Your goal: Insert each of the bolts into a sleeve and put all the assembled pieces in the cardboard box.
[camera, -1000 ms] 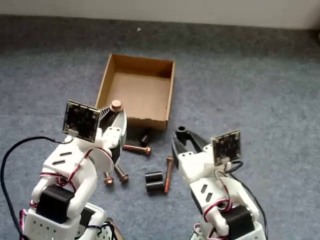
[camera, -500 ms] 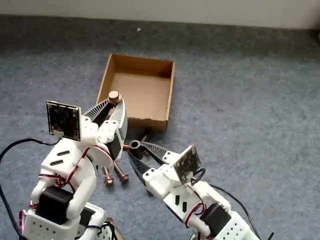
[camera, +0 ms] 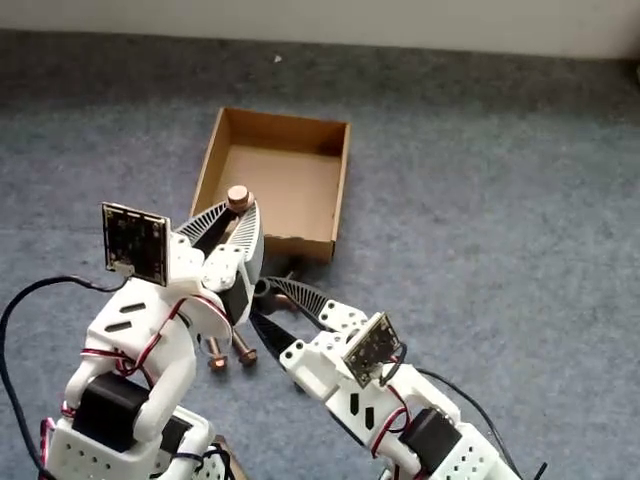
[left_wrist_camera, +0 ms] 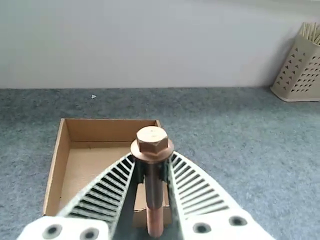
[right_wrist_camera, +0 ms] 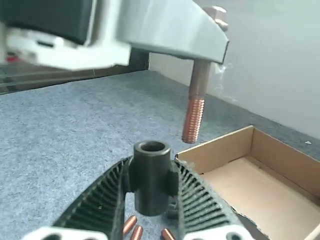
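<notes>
Grey carpet [camera: 500,200] covers nearly the whole high view and serves as the work surface. A pale wall [camera: 400,20] runs along the top edge. In the upper right of the left wrist view, a beige perforated holder [left_wrist_camera: 300,65] stands on the carpet against that wall.

The open cardboard box [camera: 280,190] lies on the carpet above centre in the high view. The left arm [camera: 150,340] rises from the lower left and the right arm [camera: 400,420] from the lower middle.

The left gripper [camera: 235,212] sits over the box's near wall. Its fingers are clamped on a copper bolt [left_wrist_camera: 152,145], held upright with the hex head on top.

The right gripper [camera: 268,295] is just below the box, near the left one. Its fingers are closed around a black sleeve [right_wrist_camera: 151,175], held upright with its open bore facing up. In the right wrist view the bolt's threaded tip hangs close above the sleeve's mouth, a little beyond it and not touching.

Two loose bolts [camera: 230,353] lie on the carpet between the arms.
</notes>
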`<state>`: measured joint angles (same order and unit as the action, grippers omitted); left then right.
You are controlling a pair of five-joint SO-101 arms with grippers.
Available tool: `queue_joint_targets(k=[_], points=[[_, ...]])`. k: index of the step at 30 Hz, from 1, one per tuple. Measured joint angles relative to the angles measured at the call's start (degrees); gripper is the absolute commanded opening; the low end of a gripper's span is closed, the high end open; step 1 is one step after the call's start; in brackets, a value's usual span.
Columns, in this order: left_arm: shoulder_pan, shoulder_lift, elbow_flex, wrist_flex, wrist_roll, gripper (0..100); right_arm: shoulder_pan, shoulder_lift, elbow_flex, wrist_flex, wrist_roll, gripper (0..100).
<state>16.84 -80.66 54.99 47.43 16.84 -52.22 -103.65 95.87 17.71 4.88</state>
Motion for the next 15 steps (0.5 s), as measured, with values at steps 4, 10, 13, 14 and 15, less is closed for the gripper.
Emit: queue_joint_targets(k=[4,10,13,14,15], points=[[0.09,-5.19,0.00,0.00,0.00,1,0.00,0.00,0.00,0.26,0.00,0.5],[4.92,-16.97,-0.09,4.31,-0.09,1,0.00,0.00,0.00,0.26,0.00,0.5],[8.97,-18.20,0.79,6.77,0.09,1,0.00,0.00,0.00,0.26,0.00,0.5],[9.14,-18.20,1.58,6.77,0.09,1,0.00,0.00,0.00,0.26,0.00,0.5],[9.14,-18.55,2.37,6.77,0.09,1,0.00,0.00,0.00,0.26,0.00,0.5]])
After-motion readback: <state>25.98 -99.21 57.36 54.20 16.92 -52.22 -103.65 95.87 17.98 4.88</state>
